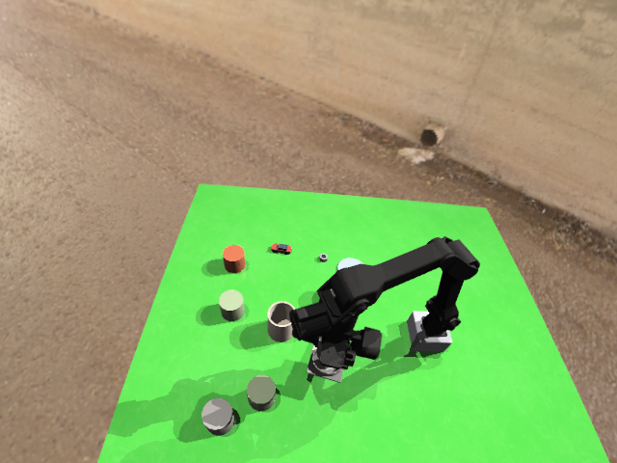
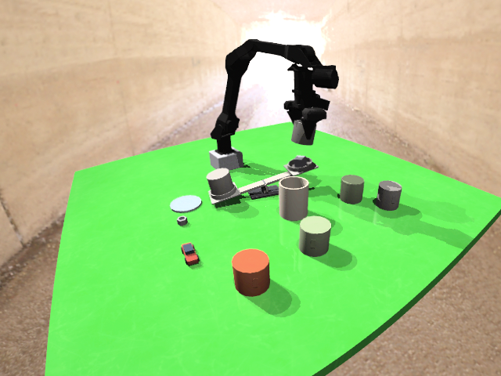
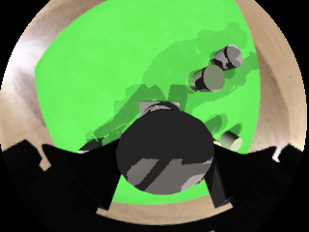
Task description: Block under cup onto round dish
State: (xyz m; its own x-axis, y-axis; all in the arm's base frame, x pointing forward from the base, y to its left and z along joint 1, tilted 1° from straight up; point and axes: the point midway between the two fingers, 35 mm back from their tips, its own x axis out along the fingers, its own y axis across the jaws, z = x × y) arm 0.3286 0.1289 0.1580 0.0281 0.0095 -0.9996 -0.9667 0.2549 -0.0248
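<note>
My gripper [image 2: 304, 130] [image 3: 161, 138] is shut on a grey cup [image 2: 299, 137] [image 3: 164, 140] and holds it in the air above the raised end of the balance [image 2: 250, 186] [image 3: 145, 107]. A small grey shape [image 2: 300, 158], which looks like the block, shows inside the ring on that raised end; it is partly hidden by the rim. The other cup [image 2: 220, 184] stands tilted on the lowered end; the arm hides it in the top view. The round dish [image 1: 350, 262] [image 2: 185, 203] is pale blue and bare, near the lowered end.
A tall hollow beige cylinder [image 1: 281, 330] [image 2: 293, 203] stands close beside the balance. Also standing are a pale green cylinder [image 1: 231, 305] [image 2: 315, 237], an orange one [image 1: 233, 259] [image 2: 251, 272] and two grey ones. A nut [image 1: 323, 258] [image 2: 182, 221] and a red toy car [image 1: 281, 248] [image 2: 189, 253] lie beyond the dish.
</note>
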